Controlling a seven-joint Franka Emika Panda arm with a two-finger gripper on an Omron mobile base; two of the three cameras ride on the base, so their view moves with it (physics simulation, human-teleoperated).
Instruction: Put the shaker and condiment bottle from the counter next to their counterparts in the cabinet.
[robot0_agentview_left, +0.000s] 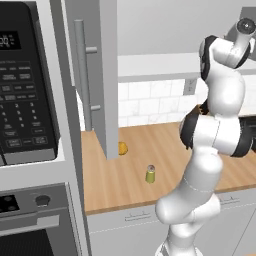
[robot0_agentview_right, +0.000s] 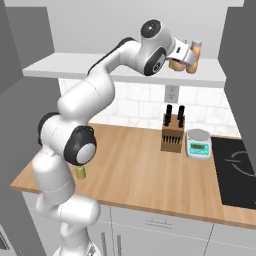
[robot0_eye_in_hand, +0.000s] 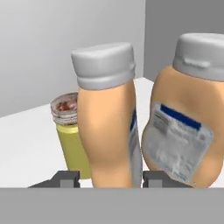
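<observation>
End effector (robot0_eye_in_hand: 111, 178) is up at the cabinet shelf (robot0_eye_in_hand: 30, 140) right now, fingertips (robot0_eye_in_hand: 65, 178) standing either side of the base of the condiment bottle (robot0_eye_in_hand: 109, 131). From the hand view I'd say the jaws are slightly spread and not pinching it: there's a sliver of daylight between one tip and the bottle, and the other tip sits right at its edge. Not 100% sure on that side, it's tight.

The bottle itself is upright on the shelf, just beside the fat bottle (robot0_eye_in_hand: 183, 127), close but I can't tell if they touch. The twin shaker (robot0_eye_in_hand: 70, 131) is just behind it on the other side, partly hidden. So the bottle half looks basically done to me, as long as it stands on its own once I pull the hand back.

What's left: the shaker (robot0_agentview_left: 150, 173) is down on the table (robot0_agentview_left: 125, 185), standing upright out in the open, well apart from the cabinet door (robot0_agentview_left: 107, 75), which hangs open. That one needs picking up and parking next to its twin on the shelf.

The spot beside the twin is a bit crowded with the two bottles right there, so I'd guess placing it takes some care.
</observation>
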